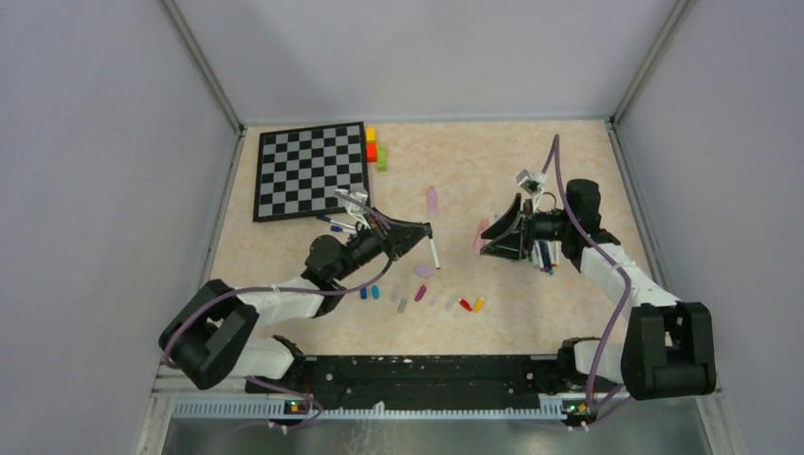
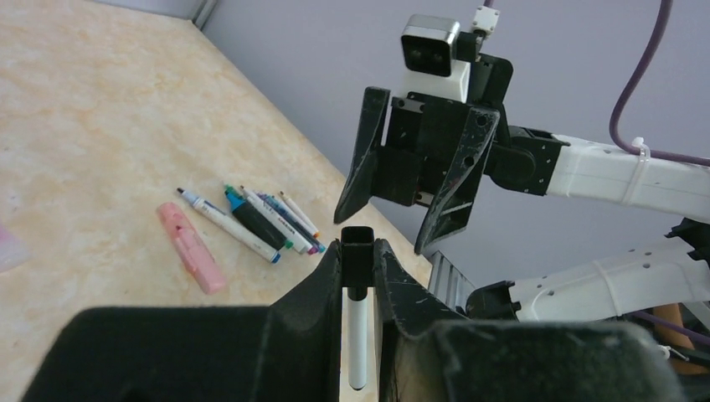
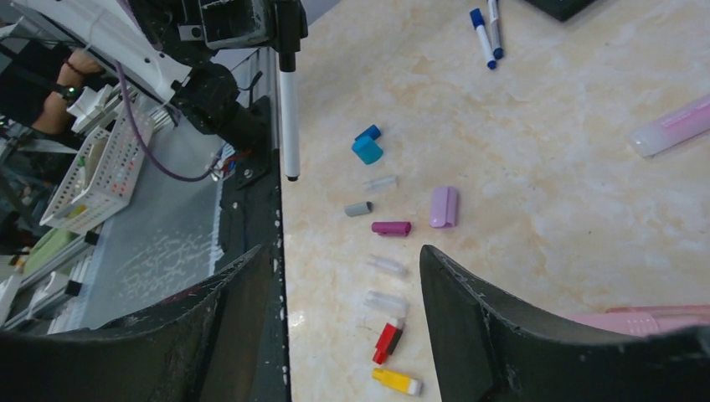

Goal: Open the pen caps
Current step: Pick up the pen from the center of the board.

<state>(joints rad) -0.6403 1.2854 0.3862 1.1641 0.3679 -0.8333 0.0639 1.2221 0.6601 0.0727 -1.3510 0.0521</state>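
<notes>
Beyond the near edge of the pale, marbled bench, a white perforated plastic basket holds things too blurred to name. Stubby plastic pen caps lie scattered near the middle of the bench, among them blue, grey, magenta, red and yellow ones. Thin pens lie bunched on the right beside a flat pink highlighter. The left fingers are clenched on a slim pen, its black end pinched between them and its smooth white barrel hanging above the caps. The right fingers stand spread wide, grasping nothing, facing that pen from the right.
</notes>
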